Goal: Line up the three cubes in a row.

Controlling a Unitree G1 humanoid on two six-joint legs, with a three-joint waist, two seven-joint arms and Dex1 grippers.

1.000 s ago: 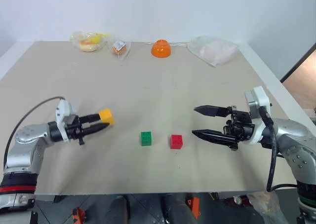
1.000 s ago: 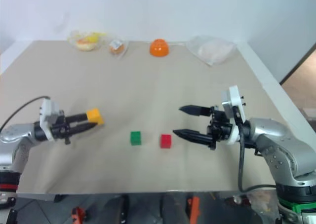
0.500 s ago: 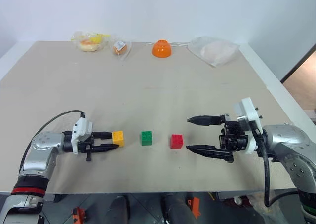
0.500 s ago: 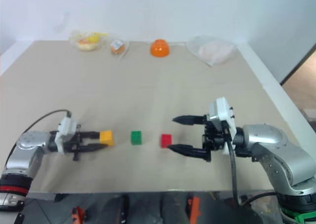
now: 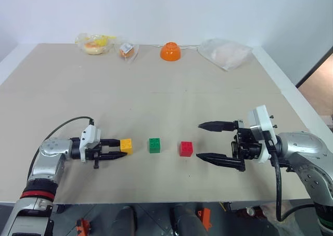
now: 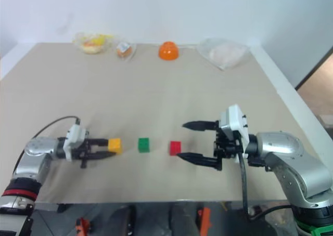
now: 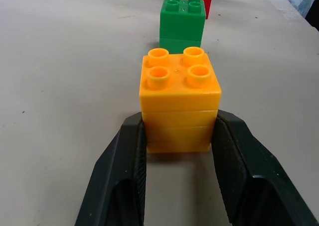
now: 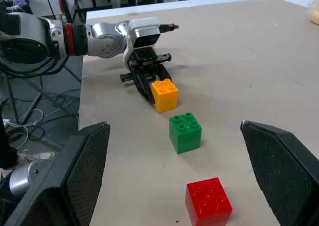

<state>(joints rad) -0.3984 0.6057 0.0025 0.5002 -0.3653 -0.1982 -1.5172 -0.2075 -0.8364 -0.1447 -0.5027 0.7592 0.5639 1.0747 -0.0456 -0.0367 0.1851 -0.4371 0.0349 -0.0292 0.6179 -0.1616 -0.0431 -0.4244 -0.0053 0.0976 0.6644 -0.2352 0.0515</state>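
1. Beige desk (image 5: 156, 90) carries all three cubes near its front edge: green cube (image 5: 154, 145) and red cube (image 5: 186, 148) sit side by side with a gap, yellow cube (image 5: 125, 145) just left of the green.
2. Your left arm lies low and nearly level over the desk, its left gripper (image 7: 179, 151) pointing right along the row; your right arm hovers right of the red cube, right gripper (image 5: 205, 141) pointing left.
3. Left jaws are clamped on the yellow cube's sides; right jaws stand wide apart, empty.
4. Check the yellow sits flat and in line, then part the jaws slowly and draw straight back without nudging it.
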